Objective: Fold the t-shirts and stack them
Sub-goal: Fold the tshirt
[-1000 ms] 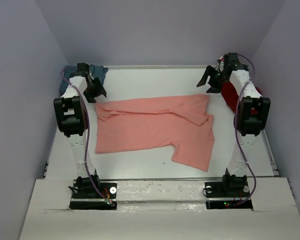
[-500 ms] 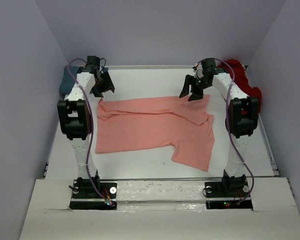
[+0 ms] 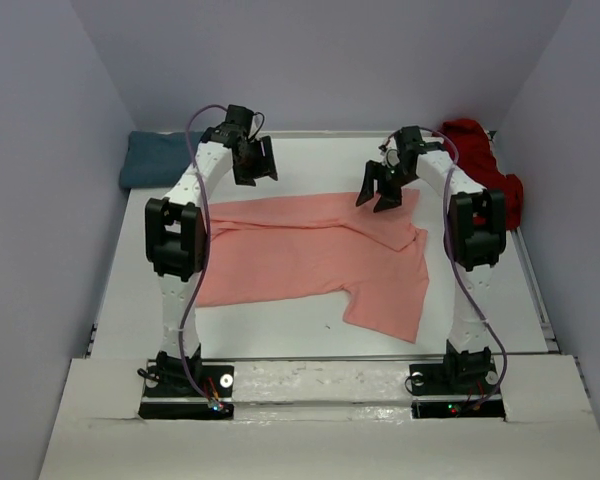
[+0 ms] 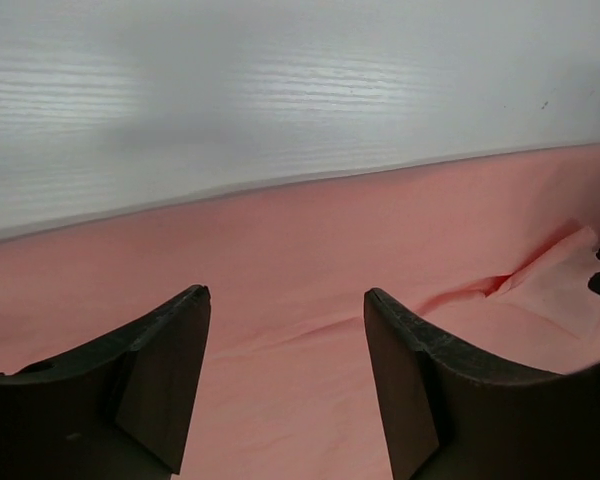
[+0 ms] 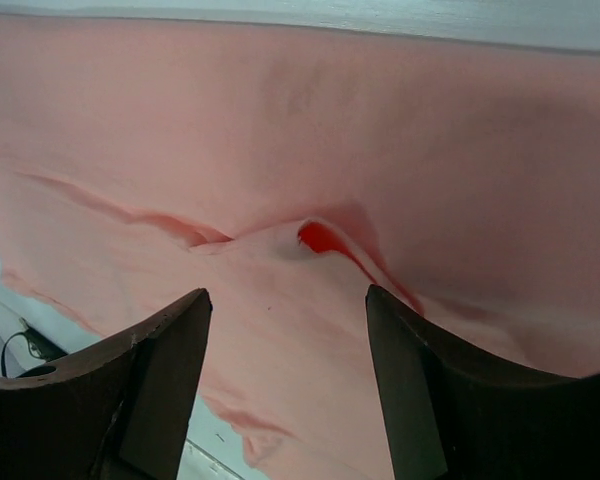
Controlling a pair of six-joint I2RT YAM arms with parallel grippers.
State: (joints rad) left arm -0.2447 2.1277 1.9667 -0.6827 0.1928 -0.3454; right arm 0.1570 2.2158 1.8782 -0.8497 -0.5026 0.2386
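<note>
**Both claws over the far edge of the pink shirt.** Your left claw [image 3: 255, 163] hung with its fingers [image 4: 160, 370] spread and nothing between them, over the far edge of the salmon-pink t-shirt [image 3: 310, 255]. Below it the cloth lay smooth, and bare white worktop [image 4: 280, 90] began just beyond. Your right claw [image 3: 377, 195] was likewise spread and empty, over the shirt's far right part. A raised fold [image 5: 315, 235] with a small dark hollow lay just ahead of its fingertips. The pink shirt lay flat on the worktop, reaching from under both claws back toward the arm bases. The teal t-shirt [image 3: 155, 158] lay folded well to the left of your left claw. The dark red t-shirt [image 3: 480, 160] lay heaped near the right of your right claw.
</note>
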